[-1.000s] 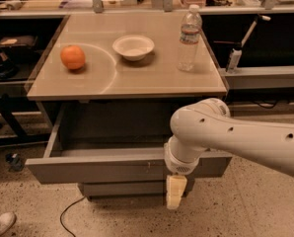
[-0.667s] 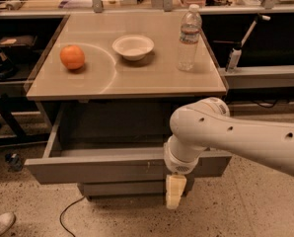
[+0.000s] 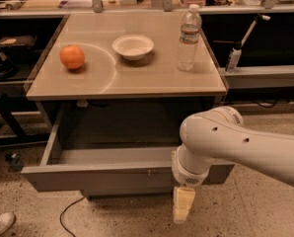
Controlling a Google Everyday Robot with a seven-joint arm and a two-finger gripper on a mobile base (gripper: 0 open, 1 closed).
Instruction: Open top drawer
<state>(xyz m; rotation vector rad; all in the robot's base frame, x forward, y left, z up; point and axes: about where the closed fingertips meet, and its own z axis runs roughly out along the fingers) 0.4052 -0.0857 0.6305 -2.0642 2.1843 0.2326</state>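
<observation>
Gripper [image 3: 183,209] below top drawer [image 3: 97,177] (bottle [image 3: 189,38] on tabletop [image 3: 147,78])

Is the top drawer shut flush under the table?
No, the top drawer stands pulled far out, tray exposed, with the gripper hanging by the lower edge of its front.

Thick white arm [image 3: 255,149], smooth and rounded like moulded plastic, seen at the right end of the top drawer [image 3: 97,177]. Two small dark round holes [image 3: 213,130] in the bulbous shell. Stubby white collar [image 3: 189,174] before the drawer's face, with a patch of fine dots low on it. Cream-yellow, blocky end effector [image 3: 183,207] just below the drawer front, right of its centre.
</observation>
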